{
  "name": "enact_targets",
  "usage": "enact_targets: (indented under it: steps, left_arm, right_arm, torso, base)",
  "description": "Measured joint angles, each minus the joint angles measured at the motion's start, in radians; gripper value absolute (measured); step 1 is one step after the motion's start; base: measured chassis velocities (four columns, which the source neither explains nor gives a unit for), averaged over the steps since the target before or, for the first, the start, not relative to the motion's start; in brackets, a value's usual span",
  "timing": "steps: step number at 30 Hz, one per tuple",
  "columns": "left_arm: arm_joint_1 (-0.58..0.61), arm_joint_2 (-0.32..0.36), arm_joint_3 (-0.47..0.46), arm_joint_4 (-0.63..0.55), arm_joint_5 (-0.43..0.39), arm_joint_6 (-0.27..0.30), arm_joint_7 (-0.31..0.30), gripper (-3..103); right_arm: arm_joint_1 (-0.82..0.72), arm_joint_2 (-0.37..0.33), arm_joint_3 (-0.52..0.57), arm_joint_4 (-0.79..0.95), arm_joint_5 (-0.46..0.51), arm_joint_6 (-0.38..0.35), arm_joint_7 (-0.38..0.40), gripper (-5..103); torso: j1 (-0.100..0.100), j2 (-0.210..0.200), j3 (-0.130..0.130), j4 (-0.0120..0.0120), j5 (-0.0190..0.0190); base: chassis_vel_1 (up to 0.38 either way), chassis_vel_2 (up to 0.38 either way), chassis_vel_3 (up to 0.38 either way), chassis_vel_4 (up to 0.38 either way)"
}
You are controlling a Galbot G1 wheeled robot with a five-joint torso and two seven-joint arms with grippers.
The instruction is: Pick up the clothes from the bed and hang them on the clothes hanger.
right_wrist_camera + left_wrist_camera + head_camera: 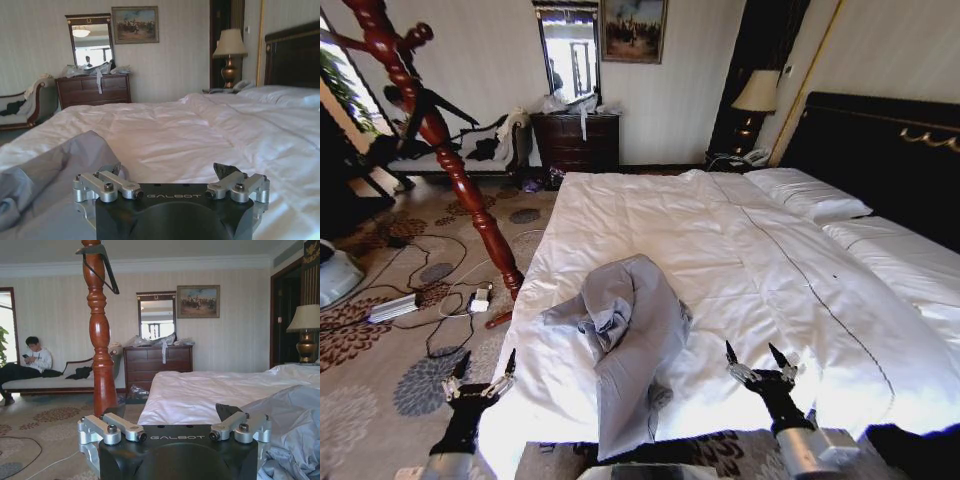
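The clothes point(630, 335) are a light grey garment lying crumpled near the foot edge of the bed point(770, 260), on the white duvet. My left gripper point(488, 360) hangs open over the carpet just off the bed's left side, level with the garment. My right gripper point(750, 352) is open above the duvet to the garment's right. Both hold nothing. The black clothes hanger point(445, 105) hangs on a red wooden coat stand point(470, 195) left of the bed. The left wrist view shows the left gripper point(175, 426), the clothes hanger point(111, 274) and the clothes point(295, 425). In the right wrist view the clothes point(60, 165) lie beside the right gripper point(172, 182).
Cables and a power strip point(395, 307) lie on the patterned carpet left of the bed. A dark dresser point(575, 140) with a mirror stands at the far wall, beside a sofa point(55, 382) where a person sits. A lamp point(755, 95) and the black headboard point(880, 150) are at the right.
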Motion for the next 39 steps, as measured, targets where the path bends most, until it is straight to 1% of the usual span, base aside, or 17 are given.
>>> enact_targets:
  steps: [3, 6, 12, 13, 17, 19, 21, 24, 25, 26, 29, 30, 32, 35, 36, 37, 39]
  left_arm:
    - [0.002, -0.006, 0.002, 0.004, 0.008, 0.0, 0.002, 100]
    - [0.003, -0.011, 0.003, 0.006, 0.013, 0.0, 0.004, 100]
    - [0.005, -0.024, 0.011, 0.008, 0.019, -0.001, 0.014, 100]
    - [0.005, -0.024, 0.011, 0.008, 0.019, -0.001, 0.014, 100]
    - [-0.006, -0.025, 0.015, 0.009, 0.023, 0.004, 0.016, 100]
    - [-0.008, -0.025, 0.016, 0.009, 0.023, 0.006, 0.017, 100]
    - [-0.012, -0.024, 0.019, 0.014, 0.025, 0.01, 0.017, 100]
    - [-0.012, -0.023, 0.022, 0.021, 0.035, 0.013, 0.017, 100]
    - [-0.012, -0.023, 0.022, 0.021, 0.035, 0.013, 0.017, 100]
    - [-0.011, -0.024, 0.023, 0.023, 0.038, 0.013, 0.017, 100]
    - [-0.006, -0.031, 0.023, 0.025, 0.046, 0.015, 0.017, 100]
    - [-0.006, -0.031, 0.023, 0.025, 0.046, 0.015, 0.017, 100]
    - [0.0, -0.039, 0.026, 0.026, 0.059, 0.015, 0.017, 100]
    - [0.004, -0.052, 0.032, 0.028, 0.081, 0.015, 0.017, 100]
    - [0.004, -0.052, 0.032, 0.028, 0.081, 0.015, 0.017, 100]
    - [0.005, -0.057, 0.034, 0.03, 0.088, 0.015, 0.017, 100]
    - [0.006, -0.064, 0.036, 0.034, 0.097, 0.015, 0.017, 100]
  right_arm:
    - [0.004, -0.015, -0.016, 0.018, 0.077, -0.037, 0.013, 100]
    - [0.007, -0.024, -0.023, 0.026, 0.116, -0.053, 0.02, 100]
    - [0.036, -0.081, -0.049, 0.062, 0.268, -0.145, 0.065, 100]
    - [0.036, -0.081, -0.049, 0.062, 0.268, -0.145, 0.065, 100]
    - [0.066, -0.112, -0.049, 0.075, 0.387, -0.204, 0.093, 100]
    - [0.069, -0.116, -0.049, 0.075, 0.408, -0.214, 0.098, 100]
    - [0.085, -0.143, -0.051, 0.075, 0.501, -0.262, 0.114, 100]
    - [0.131, -0.213, -0.055, 0.075, 0.635, -0.331, 0.148, 100]
    - [0.131, -0.213, -0.055, 0.075, 0.635, -0.331, 0.148, 100]
    - [0.151, -0.243, -0.056, 0.075, 0.686, -0.355, 0.162, 100]
    - [0.242, -0.378, -0.058, 0.067, 0.876, -0.431, 0.21, 100]
    - [0.242, -0.378, -0.058, 0.067, 0.876, -0.431, 0.21, 100]
    - [0.313, -0.447, -0.061, 0.041, 1.014, -0.472, 0.245, 100]
    - [0.398, -0.505, -0.08, 0.0, 1.107, -0.5, 0.261, 100]
    - [0.398, -0.505, -0.08, 0.0, 1.107, -0.5, 0.261, 100]
    - [0.437, -0.52, -0.103, -0.016, 1.137, -0.507, 0.271, 100]
    - [0.515, -0.529, -0.176, -0.063, 1.123, -0.492, 0.283, 100]
  torso:
    - [0.0, 0.0, 0.0, 0.0, 0.0]
    - [0.0, 0.0, 0.0, 0.0, 0.0]
    - [0.0, 0.0, 0.0, 0.0, 0.0001]
    - [0.0, 0.0, 0.0, 0.0, 0.0001]
    - [0.0, 0.0, 0.0, 0.0, 0.0]
    - [0.0, 0.0, 0.0, -0.0001, 0.0]
    - [0.0, 0.0, 0.0, -0.0001, 0.0]
    - [0.0, 0.0, 0.0, -0.0002, 0.0]
    - [0.0, 0.0, 0.0, -0.0002, 0.0]
    - [0.0, 0.0, 0.0, -0.0001, 0.0003]
    - [0.0, 0.0, 0.0, 0.0003, 0.0]
    - [0.0, 0.0, 0.0, 0.0003, 0.0]
    - [0.0, 0.0, 0.0, 0.0003, 0.0003]
    - [0.0, 0.0, 0.0, -0.0001, 0.0001]
    - [0.0, 0.0, 0.0, -0.0001, 0.0001]
    - [0.0, 0.0, 0.0, 0.0, 0.0]
    - [0.0, 0.0, 0.0, 0.0, 0.0]
  base:
    - [0.0, 0.0, 0.0, 0.0]
    - [0.0, 0.0, 0.0, 0.0]
    - [0.0, 0.0, 0.0, 0.0]
    - [0.0, 0.0, 0.0, 0.0]
    - [0.0, 0.0, 0.0, 0.0]
    - [0.0, 0.0, 0.0, 0.0]
    - [0.0, 0.0, 0.0, 0.0]
    - [0.0, 0.0, 0.0, 0.0]
    - [0.0, 0.0, 0.0, 0.0]
    - [0.0, 0.0, 0.0, 0.0]
    - [0.0, 0.0, 0.0, 0.0]
    - [0.0, 0.0, 0.0, 0.0]
    - [0.0, 0.0, 0.0, 0.0]
    - [0.0, 0.0, 0.0, 0.0]
    - [0.0, 0.0, 0.0, 0.0]
    - [0.0, 0.0, 0.0, 0.0]
    - [0.0, 0.0, 0.0, 0.0]
